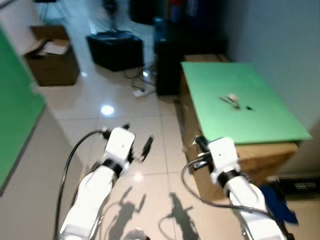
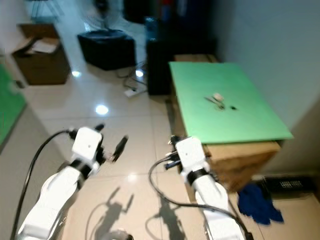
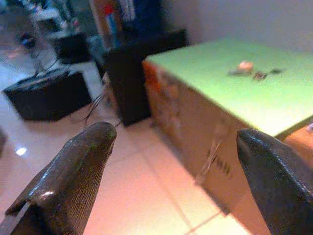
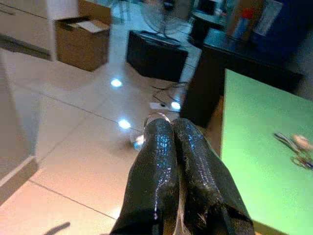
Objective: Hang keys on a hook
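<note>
A small bunch of keys point(image 1: 233, 101) lies on the green top of a low table point(image 1: 215, 120) ahead on the right, and also shows as keys point(image 3: 247, 68) in the left wrist view. My left gripper point(image 1: 147, 145) is held over the tiled floor, left of the table, its fingers point(image 3: 88, 156) spread wide open with nothing between them. My right gripper point(image 1: 198, 142) hovers at the table's near left corner, shut, its fingers point(image 4: 168, 142) pressed together. A thin pale loop point(image 4: 155, 116) shows at their tips; I cannot tell whether it is held.
A black cabinet point(image 1: 167, 65) stands against the table's far end. A black box point(image 1: 115, 50) and an open cardboard box point(image 1: 50, 55) sit on the floor beyond. A green panel point(image 1: 15, 110) lines the left side. A blue cloth point(image 1: 277, 202) lies by the table's near corner.
</note>
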Tool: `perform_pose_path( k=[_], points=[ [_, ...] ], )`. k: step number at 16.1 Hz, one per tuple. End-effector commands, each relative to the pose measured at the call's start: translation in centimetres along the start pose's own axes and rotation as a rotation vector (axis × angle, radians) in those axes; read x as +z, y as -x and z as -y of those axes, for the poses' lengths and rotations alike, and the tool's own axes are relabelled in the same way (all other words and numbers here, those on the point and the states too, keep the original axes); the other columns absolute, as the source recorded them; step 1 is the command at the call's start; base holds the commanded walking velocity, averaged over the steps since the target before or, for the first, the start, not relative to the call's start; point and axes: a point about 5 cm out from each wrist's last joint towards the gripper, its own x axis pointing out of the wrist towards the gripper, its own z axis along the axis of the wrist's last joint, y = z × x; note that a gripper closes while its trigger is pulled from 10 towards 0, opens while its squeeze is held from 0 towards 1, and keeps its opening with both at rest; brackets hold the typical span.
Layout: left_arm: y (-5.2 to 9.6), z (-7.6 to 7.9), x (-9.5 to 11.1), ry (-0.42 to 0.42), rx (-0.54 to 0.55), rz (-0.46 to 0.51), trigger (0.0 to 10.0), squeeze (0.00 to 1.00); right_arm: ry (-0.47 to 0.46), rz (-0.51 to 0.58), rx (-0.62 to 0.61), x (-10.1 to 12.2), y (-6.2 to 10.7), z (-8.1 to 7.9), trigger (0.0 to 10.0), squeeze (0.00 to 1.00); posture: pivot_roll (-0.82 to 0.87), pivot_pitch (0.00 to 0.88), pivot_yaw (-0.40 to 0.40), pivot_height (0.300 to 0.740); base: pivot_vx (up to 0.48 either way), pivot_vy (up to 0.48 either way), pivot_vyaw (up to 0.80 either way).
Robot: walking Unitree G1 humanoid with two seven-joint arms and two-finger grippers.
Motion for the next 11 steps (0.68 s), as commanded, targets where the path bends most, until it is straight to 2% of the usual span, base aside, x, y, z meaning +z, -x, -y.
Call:
perform_pose_path(
  k=[1,6,11],
  points=[
    [0.10,1.08,-0.41,-0.029,-0.065,-0.020,10.0,0.00,0.017,-0.033,-0.002,-0.80,0.44,0.42,10.0,0.00,-0.07,0.000,0.001,0.718,0.000,0.000,0.80],
    [0.24,0.89,-0.65,-0.004,-0.046,-0.024,10.0,0.00,0.012,-0.044,-0.009,-1.27,0.46,0.41,10.0,0.00,-0.06,0.000,0.006,0.718,0.000,0.000,0.80],
    [0.08,0.71,-0.56,-0.024,-0.026,-0.014,10.0,0.00,0.014,-0.021,0.003,-0.75,-0.09,0.17,10.0,0.00,-0.07,0.000,0.007,0.718,0.000,0.000,0.80]
  ],
)
